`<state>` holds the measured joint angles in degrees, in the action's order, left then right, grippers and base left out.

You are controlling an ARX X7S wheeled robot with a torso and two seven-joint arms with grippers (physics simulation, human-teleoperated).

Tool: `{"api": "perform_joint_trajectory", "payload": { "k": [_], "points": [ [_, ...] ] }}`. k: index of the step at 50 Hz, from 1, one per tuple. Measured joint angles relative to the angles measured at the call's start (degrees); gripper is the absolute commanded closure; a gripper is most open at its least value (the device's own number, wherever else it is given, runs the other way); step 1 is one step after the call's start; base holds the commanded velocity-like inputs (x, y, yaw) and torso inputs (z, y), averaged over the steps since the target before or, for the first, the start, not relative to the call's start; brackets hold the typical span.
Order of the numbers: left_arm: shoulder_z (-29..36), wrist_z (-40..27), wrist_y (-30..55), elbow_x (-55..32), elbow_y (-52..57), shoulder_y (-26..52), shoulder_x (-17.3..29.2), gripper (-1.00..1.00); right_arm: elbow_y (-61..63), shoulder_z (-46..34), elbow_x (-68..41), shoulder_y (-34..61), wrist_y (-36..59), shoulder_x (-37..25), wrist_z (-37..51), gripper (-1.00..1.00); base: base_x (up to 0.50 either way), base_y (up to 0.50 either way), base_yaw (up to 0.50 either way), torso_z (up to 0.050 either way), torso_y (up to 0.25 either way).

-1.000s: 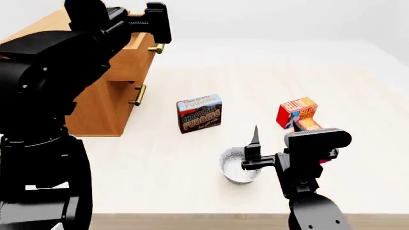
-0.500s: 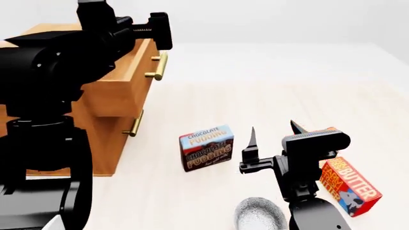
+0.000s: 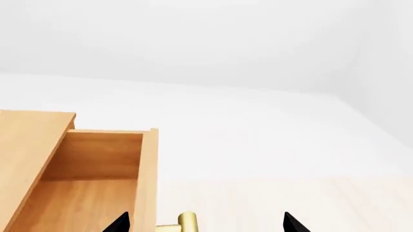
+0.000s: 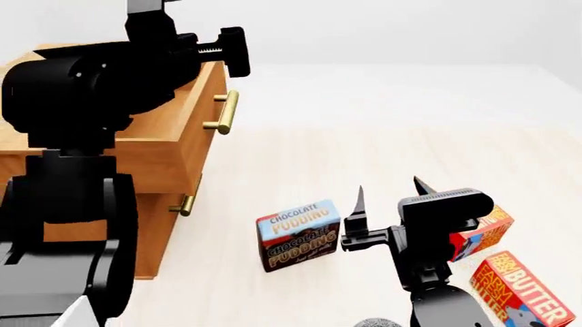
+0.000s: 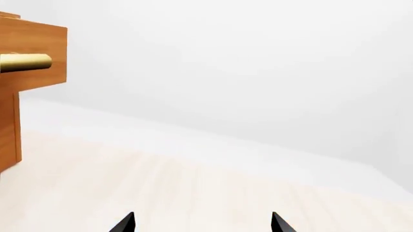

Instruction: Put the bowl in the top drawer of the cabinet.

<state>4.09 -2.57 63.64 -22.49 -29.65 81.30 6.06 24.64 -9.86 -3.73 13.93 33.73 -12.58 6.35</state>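
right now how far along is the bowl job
Done: the top drawer is pulled open and looks empty. In hand: nothing; the right gripper is open and empty above the table, the left gripper's tips spread by the drawer handle. Left: the bowl sits at the head view's bottom edge, not yet grasped or put in.

the bowl is nearly out of the head view.
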Motion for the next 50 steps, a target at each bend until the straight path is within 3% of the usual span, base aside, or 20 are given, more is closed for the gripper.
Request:
{"api": "perform_joint_trajectory", "payload": {
  "k": [14,50],
  "points": [
    [-0.42,-0.26,-5.19,0.78,-13.20,3.24,-1.24,-1.00,0.50,-0.18,0.05,-1.23,0.31,-0.61,0.80,-1.00,0.00,0.00,0.00,0.000,0.000],
    [1.29,0.14,-14.14,2.41,-29.05,5.95,-1.40,-1.00,-0.85,-1.54,-0.20,-1.75,-0.53,-1.51,1.80,-1.00,0.00,0.00,0.00,0.000,0.000]
  ]
}}
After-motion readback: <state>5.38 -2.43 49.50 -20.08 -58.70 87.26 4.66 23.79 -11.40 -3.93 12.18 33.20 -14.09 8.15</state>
